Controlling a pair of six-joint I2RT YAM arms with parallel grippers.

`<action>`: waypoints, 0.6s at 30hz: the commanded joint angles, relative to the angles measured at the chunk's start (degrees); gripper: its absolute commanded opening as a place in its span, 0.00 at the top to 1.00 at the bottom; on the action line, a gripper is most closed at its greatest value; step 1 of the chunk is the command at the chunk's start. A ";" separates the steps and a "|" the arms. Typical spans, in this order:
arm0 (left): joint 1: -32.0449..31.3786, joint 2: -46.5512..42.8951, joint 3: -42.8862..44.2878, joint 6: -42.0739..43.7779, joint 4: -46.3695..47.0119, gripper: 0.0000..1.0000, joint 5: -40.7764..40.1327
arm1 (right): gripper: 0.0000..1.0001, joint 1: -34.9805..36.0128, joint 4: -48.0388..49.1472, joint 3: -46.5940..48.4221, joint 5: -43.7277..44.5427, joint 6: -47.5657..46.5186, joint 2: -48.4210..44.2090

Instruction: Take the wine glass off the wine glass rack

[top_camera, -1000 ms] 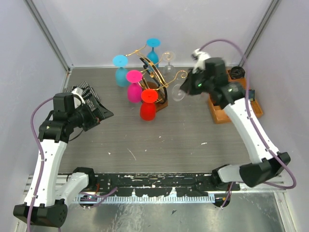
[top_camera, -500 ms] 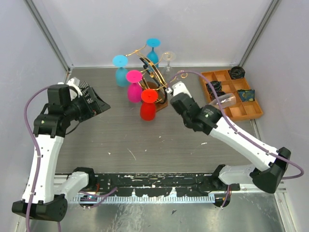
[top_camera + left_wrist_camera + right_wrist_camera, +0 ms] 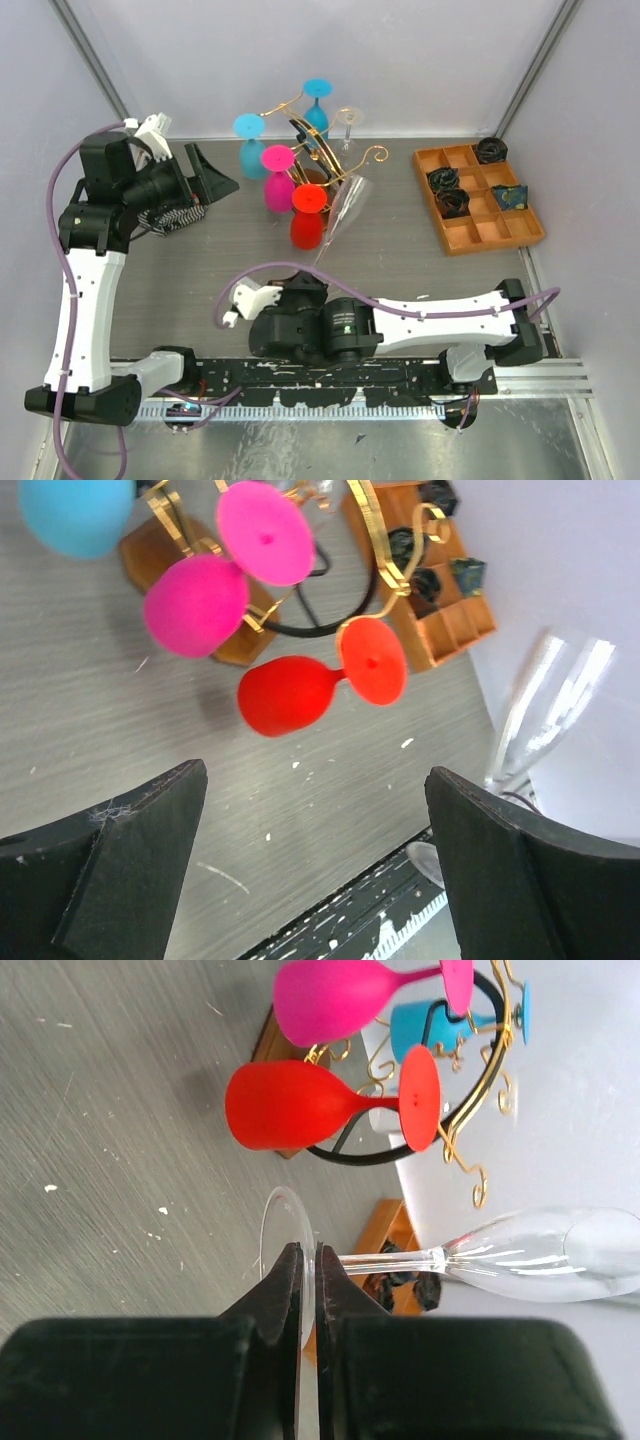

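My right gripper (image 3: 308, 1260), low in the frame, is clamped on the foot of the clear glass (image 3: 540, 1255). The glass leans up just beside the rack (image 3: 155, 550) at centre. My left gripper (image 3: 312, 780) hovers upper left, fingers apart.

We've got open counter (image 3: 200, 270) toward the left edge; loaded wine glass rack (image 3: 318, 145) crowds the far middle; wine glass (image 3: 348, 200) leans in front; orange tray (image 3: 492, 243) fills far-right corner; right arm (image 3: 420, 322) hogs the near edge.
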 commanded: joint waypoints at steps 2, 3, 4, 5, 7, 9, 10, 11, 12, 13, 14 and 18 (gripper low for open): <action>-0.24 0.15 1.01 -0.99 9.30 0.02 14.34 | 0.99 2.19 4.30 3.29 0.59 -11.62 1.80; -0.29 0.38 1.01 -0.98 9.88 0.02 15.51 | 0.99 2.66 4.74 3.72 0.17 -13.35 2.74; -0.44 0.80 1.23 -0.69 9.93 0.02 16.72 | 0.99 3.13 4.95 4.34 -0.22 -14.47 3.70; -0.75 1.03 1.37 -0.25 9.92 0.02 17.97 | 0.99 3.54 5.49 4.98 -0.74 -15.54 4.56; -1.67 1.18 1.41 1.03 9.73 0.02 19.03 | 0.99 4.08 6.90 6.41 -2.00 -17.84 6.06; -2.26 1.09 1.38 2.85 8.44 0.02 19.12 | 0.99 4.74 8.44 7.70 -3.41 -19.80 7.73; -2.58 0.97 1.29 3.93 7.63 0.02 18.95 | 0.99 5.02 8.90 8.64 -4.25 -20.48 8.61; -2.89 0.68 1.00 4.92 6.88 0.02 18.34 | 0.99 5.23 9.07 9.57 -5.01 -20.95 9.52; -3.15 0.33 0.25 5.69 6.59 0.02 18.14 | 0.99 5.46 9.10 10.57 -5.71 -21.36 10.52; -3.30 -0.13 -0.24 6.16 6.59 0.02 18.15 | 0.99 5.52 9.09 11.57 -6.46 -21.83 11.50; -3.50 -0.42 -0.65 6.47 6.54 0.02 18.30 | 0.99 5.59 9.06 12.39 -7.15 -22.25 12.22; -4.75 -1.33 -0.97 7.69 6.51 0.02 19.92 | 0.99 5.59 9.35 15.72 -9.35 -23.79 15.28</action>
